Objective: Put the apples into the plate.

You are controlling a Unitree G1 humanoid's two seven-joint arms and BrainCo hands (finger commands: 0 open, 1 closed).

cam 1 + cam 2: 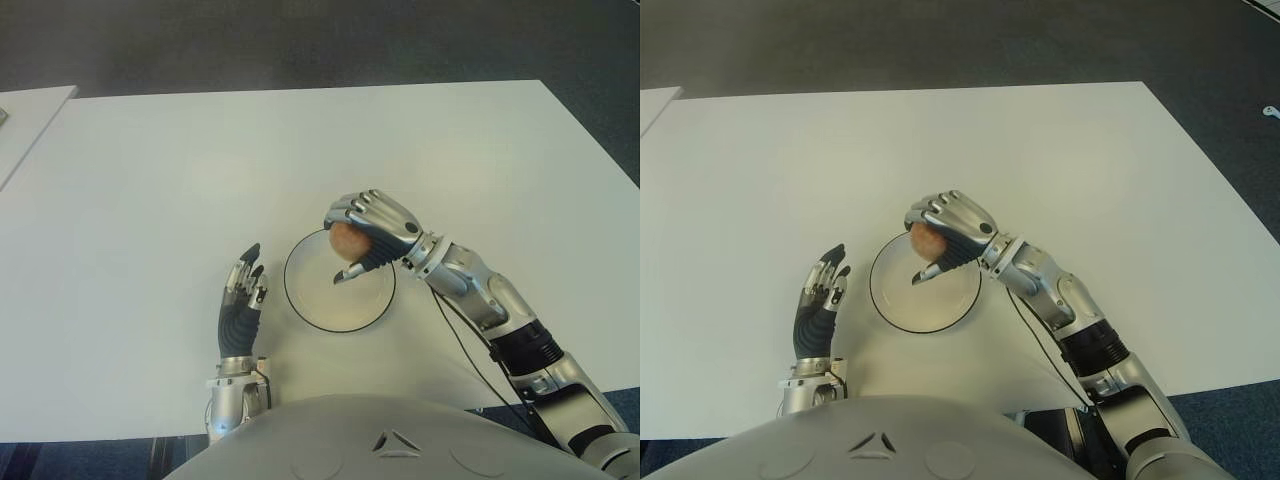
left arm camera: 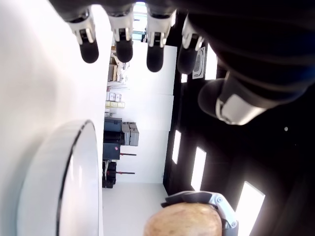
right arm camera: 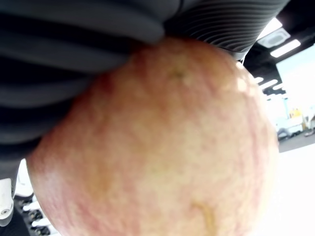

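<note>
Currently we observe the right hand (image 1: 368, 232) over the far rim of the plate (image 1: 311, 305), its fingers (image 1: 362, 262) curled around one apple (image 1: 346, 239). We note that the right wrist view confirms the grasp: the apple's red-and-yellow skin fills that picture, with dark finger pads pressed against its top. We see the apple held above the plate's far edge, partly over the white interior; whether it touches the plate we cannot tell. We record only this one apple in any view.

We find the plate to be a round white dish with a dark rim, standing on the white table (image 1: 150, 180) close to the robot's body. We see the right forearm reaching to it from the robot's right side, a thin dark cable hanging beneath it.

We note the left hand (image 1: 242, 290) showing just to the left of the plate, apart from its rim, palm turned toward the plate and fingers straight, relaxed and holding nothing. We confirm this in the left wrist view, where four fingertips (image 2: 89, 49) and the thumb stand extended with the plate's rim close by and the held apple beyond it
</note>
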